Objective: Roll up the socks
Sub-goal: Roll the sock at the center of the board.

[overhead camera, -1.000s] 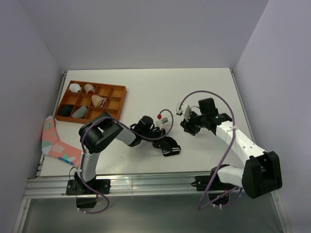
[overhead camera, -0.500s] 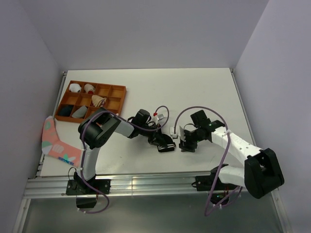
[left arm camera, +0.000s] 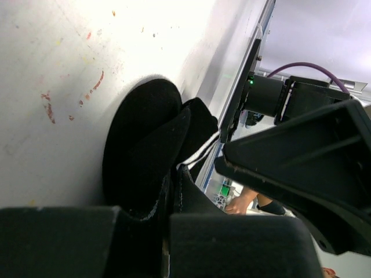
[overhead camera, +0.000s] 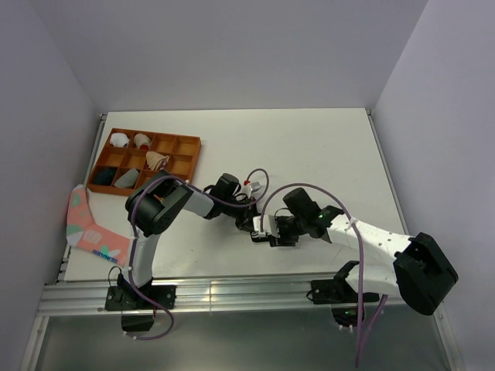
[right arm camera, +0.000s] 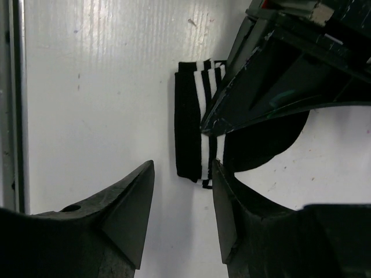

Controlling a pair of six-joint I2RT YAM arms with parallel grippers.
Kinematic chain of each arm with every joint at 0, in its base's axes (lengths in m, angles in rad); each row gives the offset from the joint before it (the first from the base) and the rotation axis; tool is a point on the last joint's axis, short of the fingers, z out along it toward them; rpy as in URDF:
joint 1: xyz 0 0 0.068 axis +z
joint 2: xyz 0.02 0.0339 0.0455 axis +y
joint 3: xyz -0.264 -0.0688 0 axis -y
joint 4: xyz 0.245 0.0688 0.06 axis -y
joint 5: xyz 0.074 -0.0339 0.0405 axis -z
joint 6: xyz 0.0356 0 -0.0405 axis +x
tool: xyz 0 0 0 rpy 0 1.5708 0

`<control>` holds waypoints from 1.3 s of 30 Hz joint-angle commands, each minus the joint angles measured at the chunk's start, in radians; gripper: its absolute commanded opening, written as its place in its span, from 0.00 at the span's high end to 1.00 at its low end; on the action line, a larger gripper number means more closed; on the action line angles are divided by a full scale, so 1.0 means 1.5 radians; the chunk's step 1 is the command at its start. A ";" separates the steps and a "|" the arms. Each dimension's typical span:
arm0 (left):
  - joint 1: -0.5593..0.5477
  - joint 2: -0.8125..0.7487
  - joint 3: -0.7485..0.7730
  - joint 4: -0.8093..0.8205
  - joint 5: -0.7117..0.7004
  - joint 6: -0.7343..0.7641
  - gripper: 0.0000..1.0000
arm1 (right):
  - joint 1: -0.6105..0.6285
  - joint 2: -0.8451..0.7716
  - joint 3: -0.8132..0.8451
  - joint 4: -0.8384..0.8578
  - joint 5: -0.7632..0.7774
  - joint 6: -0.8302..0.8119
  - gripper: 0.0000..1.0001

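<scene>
Right wrist view has the black sock [right arm camera: 190,124] lying on the counter [right arm camera: 87,87], its striped cuff between the right tool [right arm camera: 182,171] jaws, which stand apart. Beside it, the left tool [left arm camera: 171,200] is clamped on the sock's dark end. Crowded so close, the tools could collide or drag the sock askew.

Our top camera looks down from above and behind the arms [overhead camera: 371,236], far enough off to take in the whole worktop [overhead camera: 309,147], their bases [overhead camera: 138,297] at the bottom edge. Our left wrist camera sits low and very close, sighting along the left tool [left arm camera: 169,211] at the black sock [left arm camera: 145,133], while our right wrist camera faces straight down past the right tool [right arm camera: 181,174] from slightly farther off. We find that sock and the worktop around it in all three views, and each wrist view catches the other arm's tool
</scene>
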 commanded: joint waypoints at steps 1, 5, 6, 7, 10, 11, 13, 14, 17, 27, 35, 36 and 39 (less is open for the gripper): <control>0.002 0.037 -0.016 -0.082 -0.074 0.023 1.00 | 0.020 0.016 -0.006 0.056 0.032 0.015 0.49; 0.002 0.041 -0.014 -0.078 -0.069 0.019 1.00 | 0.023 0.044 0.000 0.051 0.032 0.009 0.50; 0.002 0.042 -0.013 -0.079 -0.069 0.019 1.00 | 0.024 0.048 0.000 0.051 0.034 0.008 0.50; 0.001 0.043 -0.011 -0.080 -0.069 0.020 1.00 | 0.025 0.055 0.000 0.051 0.035 0.008 0.51; 0.002 0.042 -0.013 -0.067 -0.062 0.013 0.99 | 0.028 0.072 0.004 0.049 0.045 0.009 0.51; 0.002 0.041 -0.013 -0.064 -0.061 0.012 1.00 | 0.028 0.076 0.008 0.048 0.047 0.010 0.51; 0.002 0.037 -0.012 -0.064 -0.059 0.013 1.00 | 0.028 0.086 0.014 0.044 0.050 0.014 0.52; 0.002 0.035 -0.012 -0.063 -0.057 0.012 1.00 | 0.028 0.088 0.017 0.043 0.051 0.016 0.52; 0.002 0.035 -0.019 -0.044 -0.046 0.001 1.00 | 0.029 0.108 0.031 0.051 0.065 0.035 0.54; -0.004 0.027 -0.032 -0.024 -0.027 -0.007 1.00 | 0.030 0.169 0.074 0.039 0.091 0.070 0.59; 0.001 -0.009 -0.052 0.012 -0.069 -0.029 0.97 | 0.027 0.200 0.119 -0.047 0.047 0.083 0.88; 0.004 -0.027 -0.068 0.034 -0.092 -0.038 0.96 | 0.027 0.206 0.122 -0.056 0.039 0.085 0.89; 0.016 -0.059 -0.099 0.065 -0.126 -0.048 0.93 | 0.026 0.220 0.132 -0.080 0.022 0.101 0.90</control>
